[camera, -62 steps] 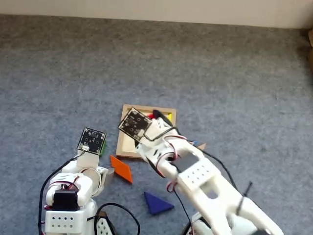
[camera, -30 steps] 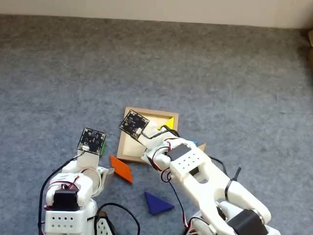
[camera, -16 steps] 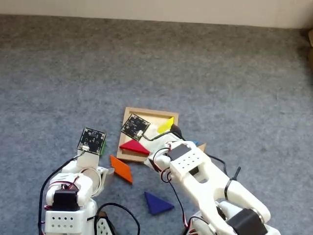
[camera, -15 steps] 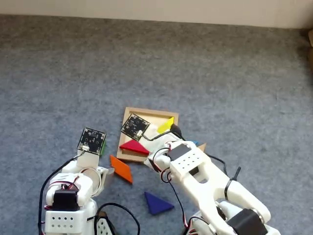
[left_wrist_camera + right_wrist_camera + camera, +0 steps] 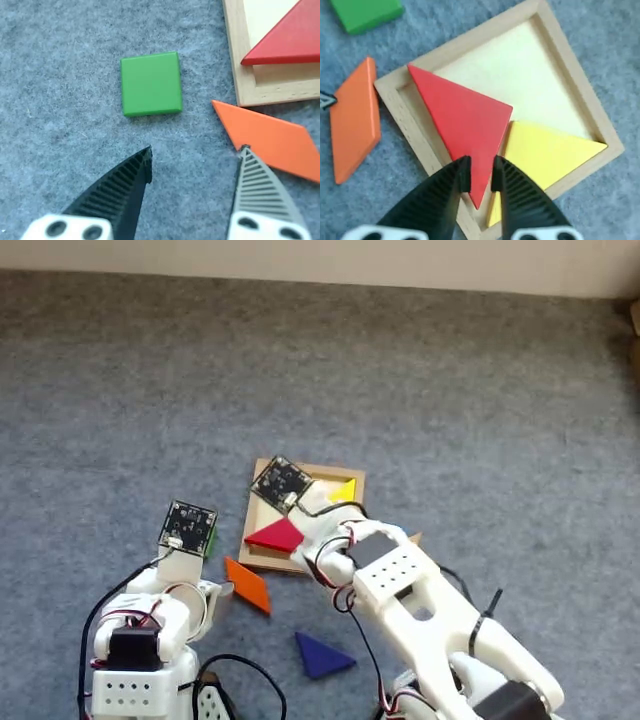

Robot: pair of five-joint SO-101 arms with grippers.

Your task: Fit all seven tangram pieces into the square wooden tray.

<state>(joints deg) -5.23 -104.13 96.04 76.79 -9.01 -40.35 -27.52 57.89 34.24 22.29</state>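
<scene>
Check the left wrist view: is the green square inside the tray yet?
No, the green square lies flat on the grey carpet, outside the wooden tray.

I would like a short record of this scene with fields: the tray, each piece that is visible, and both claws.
tray: square wooden tray on grey carpet
in tray: yellow triangle piece, beside the red one
partly in tray: large red triangle piece, one corner over the rim
outside tray: green square piece, orange parallelogram piece, dark blue triangle piece
left claw: open, near green square and orange parallelogram
right claw: slightly open, above red triangle
</scene>
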